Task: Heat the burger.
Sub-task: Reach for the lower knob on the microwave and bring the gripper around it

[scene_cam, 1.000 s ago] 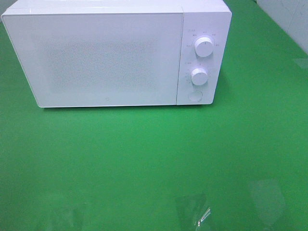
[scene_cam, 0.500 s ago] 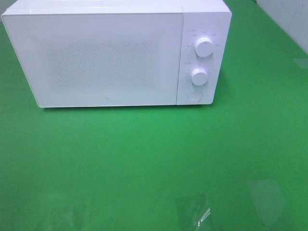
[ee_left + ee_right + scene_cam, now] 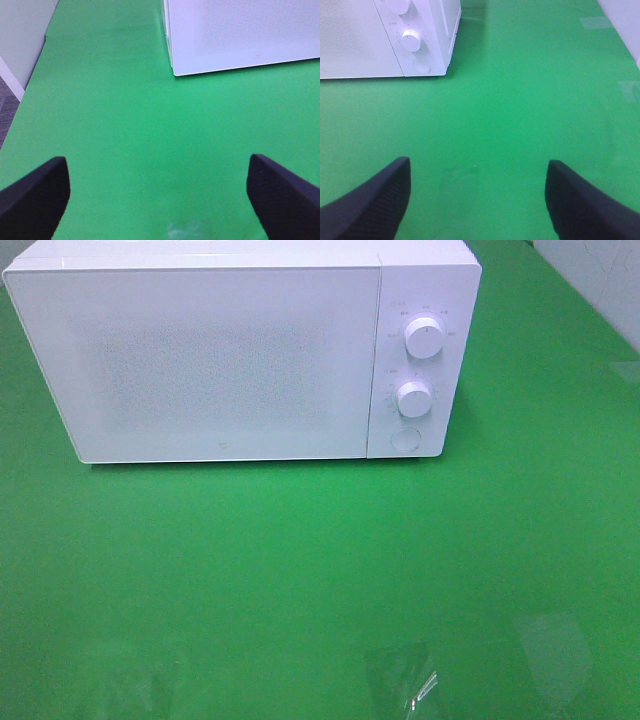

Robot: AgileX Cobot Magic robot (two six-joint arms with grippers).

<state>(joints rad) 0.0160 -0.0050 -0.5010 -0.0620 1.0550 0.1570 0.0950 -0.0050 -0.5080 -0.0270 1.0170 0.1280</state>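
While hanging above the green bench, the left claw and right claw gape wide, gripping nothing. The white microwave, upper left in the high view, is shut; print around its dials is illegible. The burger's place cannot be told.

On the microwave, faint grey marks ring the upper knob from nine to three o'clock, too small to read.

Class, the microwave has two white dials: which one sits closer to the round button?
The lower dial, directly above the round button; the upper dial sits nearer the top of the microwave.
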